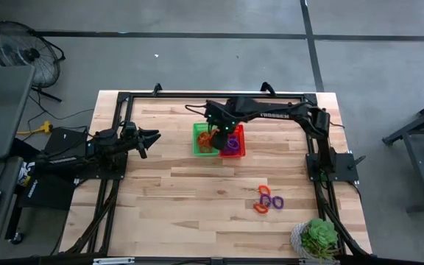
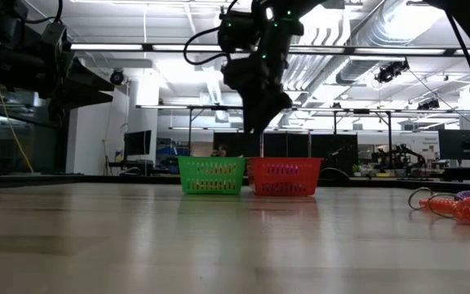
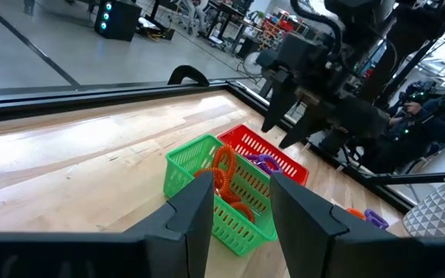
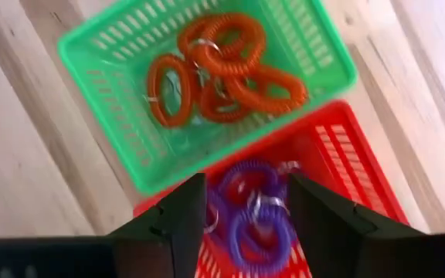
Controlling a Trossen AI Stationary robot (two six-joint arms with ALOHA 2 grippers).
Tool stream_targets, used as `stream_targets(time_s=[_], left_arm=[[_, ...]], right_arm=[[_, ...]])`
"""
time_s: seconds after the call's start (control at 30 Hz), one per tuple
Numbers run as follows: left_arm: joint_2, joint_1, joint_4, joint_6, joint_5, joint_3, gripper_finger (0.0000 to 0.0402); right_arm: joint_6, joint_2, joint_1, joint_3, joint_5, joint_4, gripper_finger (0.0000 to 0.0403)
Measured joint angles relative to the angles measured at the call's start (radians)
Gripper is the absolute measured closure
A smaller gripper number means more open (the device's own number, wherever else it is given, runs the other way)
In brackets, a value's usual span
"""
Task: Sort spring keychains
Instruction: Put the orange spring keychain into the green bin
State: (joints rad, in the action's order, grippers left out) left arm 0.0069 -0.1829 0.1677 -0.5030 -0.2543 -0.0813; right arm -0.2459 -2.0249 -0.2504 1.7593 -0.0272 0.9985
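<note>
High view: your right hand (image 1: 225, 135) hangs over the green basket (image 1: 204, 139) and red basket (image 1: 233, 140); loose spring keychains (image 1: 269, 199) lie close together on the wooden desk (image 1: 182, 191). The left hand (image 1: 150, 138) waits beside.

Low view: both mesh baskets stand upright; lift straight up to clear their rims.

Left wrist view: left fingers (image 3: 195, 218) part-open, empty.

Right wrist view: right fingers (image 4: 178, 225) spread, empty, above coiled purple loops (image 4: 252, 208); orange coils (image 4: 222, 69) fill the green lattice.
</note>
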Motion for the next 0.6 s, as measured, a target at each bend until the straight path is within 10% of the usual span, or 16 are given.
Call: stream_targets(time_s=[0.6], left_arm=[[0.000, 0.000, 0.000, 0.000, 0.000, 0.000, 0.0275]], right_arm=[[-0.168, 0.123, 0.129, -0.069, 0.053, 0.313, 0.0253]])
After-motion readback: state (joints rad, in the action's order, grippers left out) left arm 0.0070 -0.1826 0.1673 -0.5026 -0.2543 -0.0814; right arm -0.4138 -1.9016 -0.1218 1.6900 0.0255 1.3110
